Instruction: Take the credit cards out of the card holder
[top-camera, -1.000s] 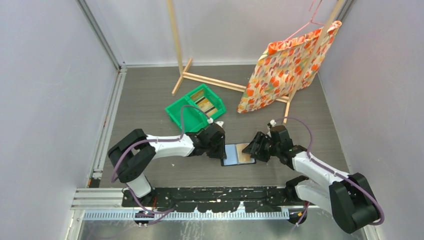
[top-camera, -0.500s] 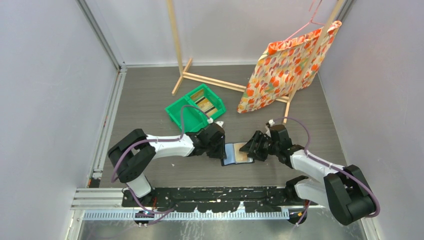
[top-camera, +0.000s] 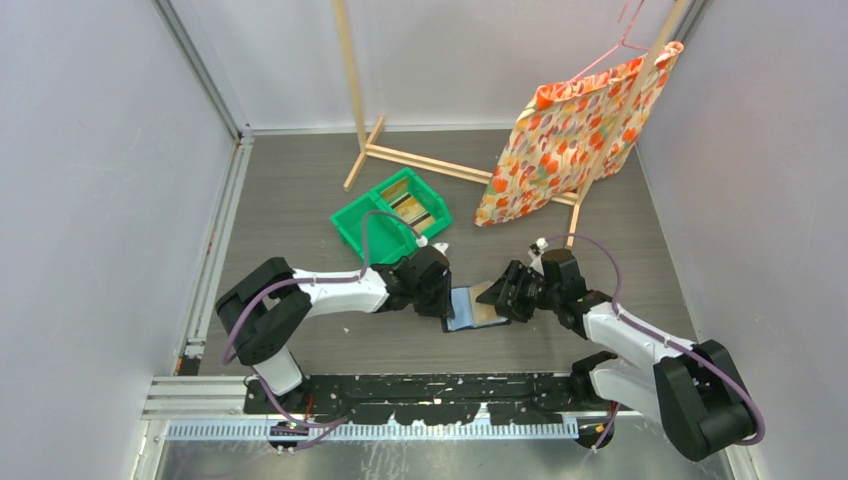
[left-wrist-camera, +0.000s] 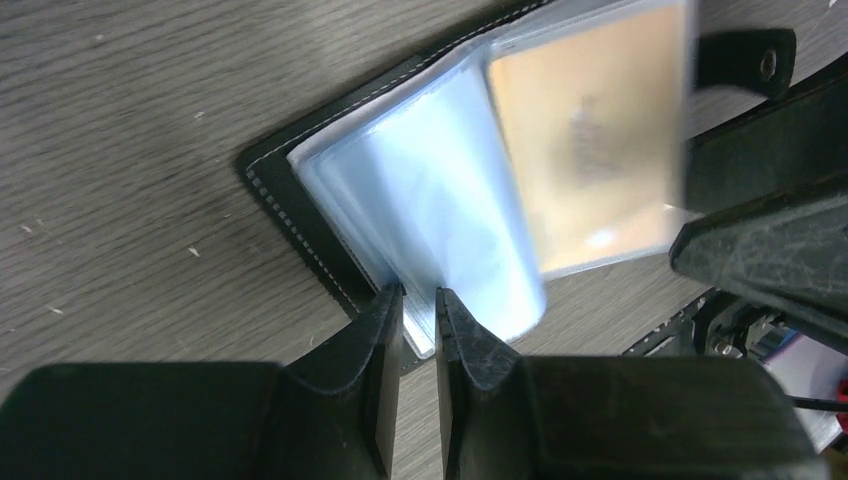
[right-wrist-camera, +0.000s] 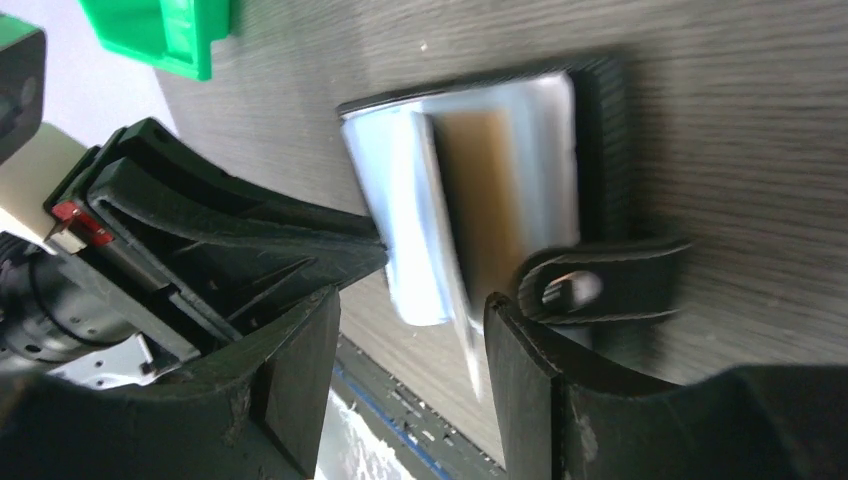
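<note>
Table (top-camera: 300, 200) of dark grey wood-grain carries the flat dark bi-fold card holder (top-camera: 462, 310), lying open. Our left fingers (left-wrist-camera: 385, 320) pinch narrowly on its pale-blue sleeve edge; our right fingers (right-wrist-camera: 300, 350) stand wide, straddling the sleeve holding a thin golden-tan credit card (left-wrist-camera: 585, 130).

Clamped almost closed with left gripper (left-wrist-camera: 418, 305) on near sleeve edge of card holder (left-wrist-camera: 420, 190). Lies open on wood-grain table (left-wrist-camera: 150, 150), dark stitched cover underneath. Holds blurred golden-tan credit card (left-wrist-camera: 590, 150) in one sleeve.
</note>
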